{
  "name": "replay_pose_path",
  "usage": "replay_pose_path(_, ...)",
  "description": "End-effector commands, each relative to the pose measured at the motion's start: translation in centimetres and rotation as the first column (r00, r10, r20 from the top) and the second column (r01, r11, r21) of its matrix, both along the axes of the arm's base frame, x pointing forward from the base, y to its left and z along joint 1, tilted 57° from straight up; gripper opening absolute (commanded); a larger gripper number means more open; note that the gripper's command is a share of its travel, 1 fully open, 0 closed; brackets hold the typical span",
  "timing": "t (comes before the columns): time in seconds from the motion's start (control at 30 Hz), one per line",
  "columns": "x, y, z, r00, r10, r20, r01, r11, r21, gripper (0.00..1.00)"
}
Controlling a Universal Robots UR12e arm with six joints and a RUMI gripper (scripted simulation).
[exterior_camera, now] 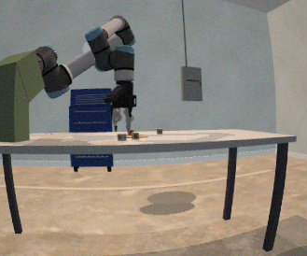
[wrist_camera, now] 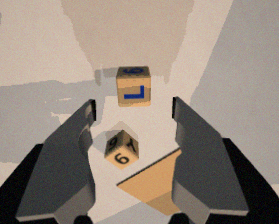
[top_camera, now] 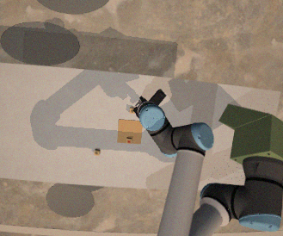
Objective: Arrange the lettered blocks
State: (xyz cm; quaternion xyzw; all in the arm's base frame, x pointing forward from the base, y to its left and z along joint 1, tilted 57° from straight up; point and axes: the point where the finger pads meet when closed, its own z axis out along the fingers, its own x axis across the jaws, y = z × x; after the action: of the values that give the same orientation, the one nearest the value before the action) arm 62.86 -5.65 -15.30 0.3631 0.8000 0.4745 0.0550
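Currently gripper (wrist_camera: 132, 127) half open, holding nothing; digit block (wrist_camera: 121, 148) sits below between jaws, corner-on, just off mat (wrist_camera: 152, 182).

Pale table (top_camera: 36, 95) carries orange mat (top_camera: 129, 130), three blocks off mat, green robot pedestal (top_camera: 260, 133).

Pale blue walls (exterior_camera: 235, 42), tan mottled floor (exterior_camera: 123, 220), blue cabinet (exterior_camera: 90, 112), dark-legged table (exterior_camera: 244, 138).
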Motion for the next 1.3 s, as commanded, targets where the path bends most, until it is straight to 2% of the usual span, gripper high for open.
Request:
replay_pose_path(0.0,0.0,-0.1,0.0,1.000,-0.001,0.000,0.001,1.000,-0.001,0.40)
replay_pose_path(0.8,1.5,2.4,-1.8,1.000,-0.001,0.000,0.001,1.000,-0.001,0.40)
replay_pose_path(1.27,1.6,2.5,-2.0,1.000,-0.001,0.000,0.001,1.000,-0.001,0.40)
